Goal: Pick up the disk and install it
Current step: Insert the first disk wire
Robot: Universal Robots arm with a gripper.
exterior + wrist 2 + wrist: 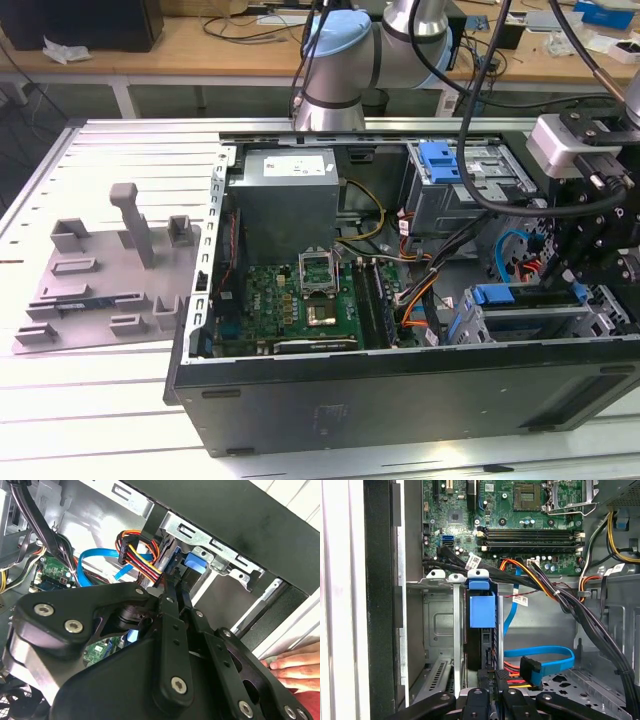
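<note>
Inside the computer case [400,400], the disk [482,611] stands edgewise, long axis along its bay [439,625], hand [176,587] pinched narrow.

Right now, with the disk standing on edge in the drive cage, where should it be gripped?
Grip the disk across its flat faces at the exposed edge by the blue bracket, likely coming in through the open side of the case. It stands on edge between metal cage rails, leaving that narrow edge free.

- White label on power-supply box [300,163]: print too small to make out.
- White tag on black cables [473,560]: dark marks, not legible.
- Green circuit board [520,515]: tiny white markings, unreadable.
</note>
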